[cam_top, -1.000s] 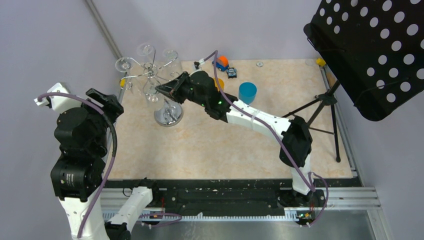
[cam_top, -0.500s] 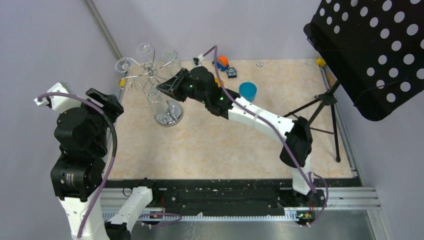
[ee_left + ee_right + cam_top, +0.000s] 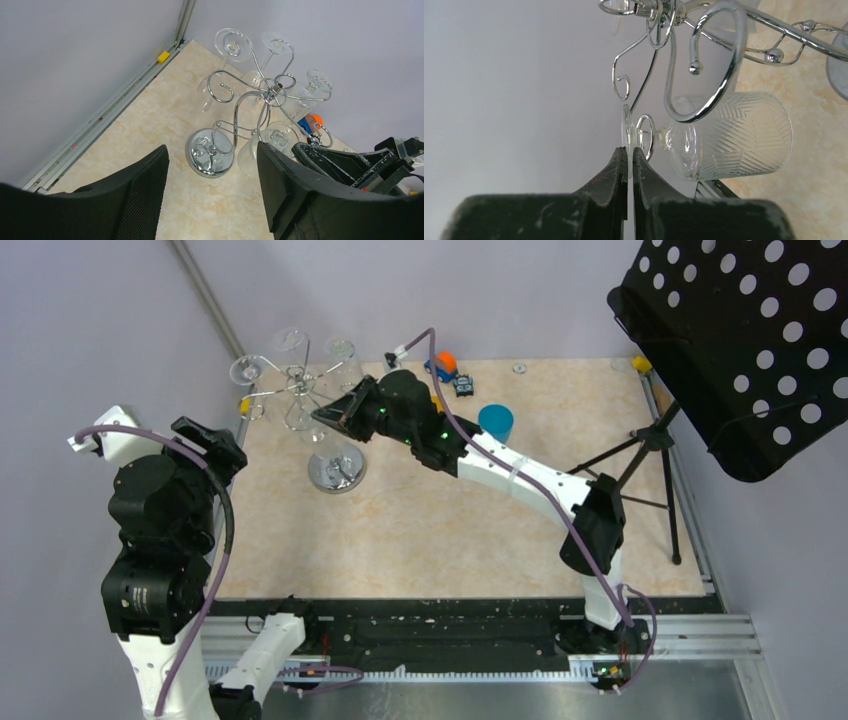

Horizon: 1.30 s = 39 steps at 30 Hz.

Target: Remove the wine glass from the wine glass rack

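Observation:
The chrome wine glass rack (image 3: 337, 471) stands at the table's back left, and several clear glasses hang upside down from its curled arms. It also shows in the left wrist view (image 3: 210, 151). My right gripper (image 3: 628, 152) is shut on the thin round foot of a ribbed wine glass (image 3: 734, 135). The stem of this glass sits in a small hook curl under a large hook arm. In the top view the right gripper (image 3: 325, 418) is right beside the rack's top. My left gripper (image 3: 212, 200) is open and empty, high up at the left and well clear of the rack.
A blue cup (image 3: 495, 424) and a small orange and blue toy (image 3: 445, 366) sit behind the right arm. A black perforated music stand (image 3: 740, 340) on a tripod (image 3: 650, 440) fills the right side. The wall and a metal rail run close by the rack's left.
The right wrist has shifted a little toward the back of the table, and the held glass has swung with it. The left arm has not moved.

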### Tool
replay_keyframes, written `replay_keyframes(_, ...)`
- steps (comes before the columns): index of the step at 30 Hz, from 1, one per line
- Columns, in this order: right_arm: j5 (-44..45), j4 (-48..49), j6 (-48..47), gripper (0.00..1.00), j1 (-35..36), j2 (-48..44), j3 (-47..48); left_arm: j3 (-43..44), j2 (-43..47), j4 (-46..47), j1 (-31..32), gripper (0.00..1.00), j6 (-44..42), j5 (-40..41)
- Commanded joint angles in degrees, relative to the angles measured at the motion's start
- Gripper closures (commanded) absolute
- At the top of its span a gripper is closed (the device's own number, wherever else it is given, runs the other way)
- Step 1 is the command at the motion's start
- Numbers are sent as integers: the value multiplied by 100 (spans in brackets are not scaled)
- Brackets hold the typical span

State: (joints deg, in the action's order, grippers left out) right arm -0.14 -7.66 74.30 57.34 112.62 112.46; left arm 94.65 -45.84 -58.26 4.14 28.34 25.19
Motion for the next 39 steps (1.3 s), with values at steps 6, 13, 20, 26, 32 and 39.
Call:
replay_keyframes(6, -107, 1276, 562, 100, 79, -680, -579, 106, 35, 131, -27, 31, -64, 81)
replay_keyframes(13, -332, 1702, 870, 100, 100, -718, -750, 113, -19, 183, -27, 31, -75, 26)
replay_keyframes(20, -489, 1993, 938, 100, 123, -535, -632, 56, -72, 191, -27, 31, 20, -119)
replay_keyframes(26, -580, 2084, 1011, 100, 131, -306, -446, -31, -95, 226, -27, 31, 75, -208)
replay_keyframes(32, -639, 2083, 1091, 100, 147, -54, -194, -39, -116, 239, -27, 31, 71, -225)
replay_keyframes(39, -642, 1999, 1088, 100, 182, 161, 43, -41, -133, 254, -27, 31, 15, -162)
